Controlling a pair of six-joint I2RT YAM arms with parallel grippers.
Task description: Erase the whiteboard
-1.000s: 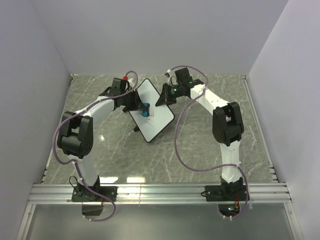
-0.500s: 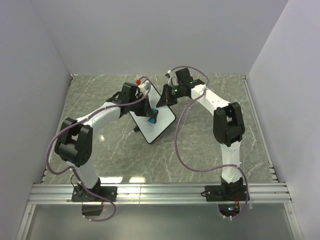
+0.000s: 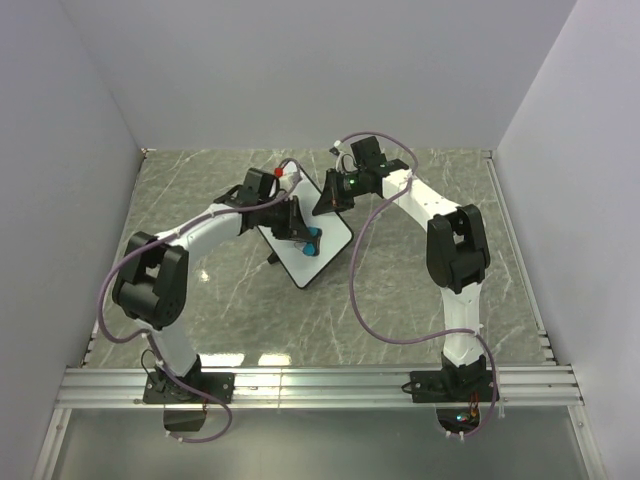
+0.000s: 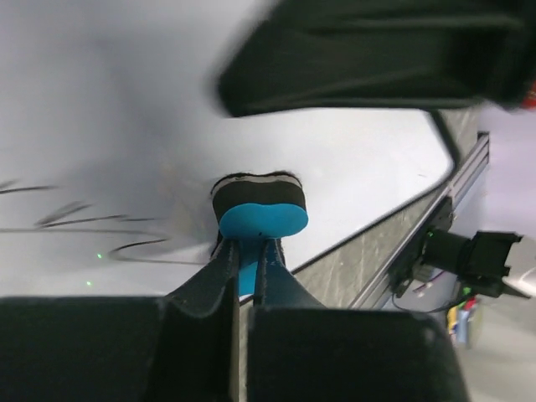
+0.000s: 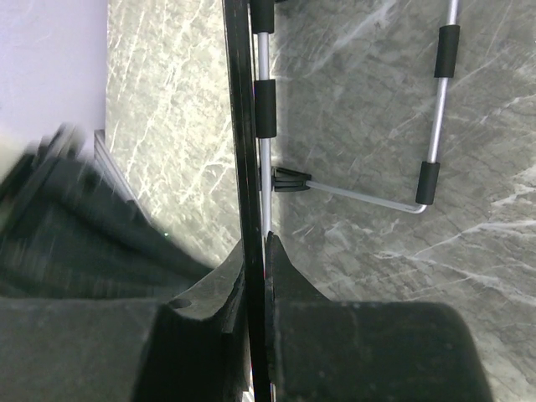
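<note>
Blue eraser [image 4: 260, 219], pinched in the left tool [image 4: 247, 255], pressed the whiteboard [image 3: 305, 265], seemingly just beside faint scribbles [image 4: 84, 219]; the right tool [image 5: 256, 251] clamped the board's edge.

The left arm [image 3: 205, 222] and right arm [image 3: 425, 200] are showing white link shells broken up by bulky black joint housings. A mauve cable [image 3: 357, 300] is trailing loosely along each one, ending at black base brackets [image 3: 450, 384]. A green light [image 3: 352, 181] is glowing on the right wrist — a red dot [image 3: 278, 172] on the left. The left gripper [image 4: 243, 255] and right gripper [image 5: 255, 247] are showing matte black, tapering fingers.
</note>
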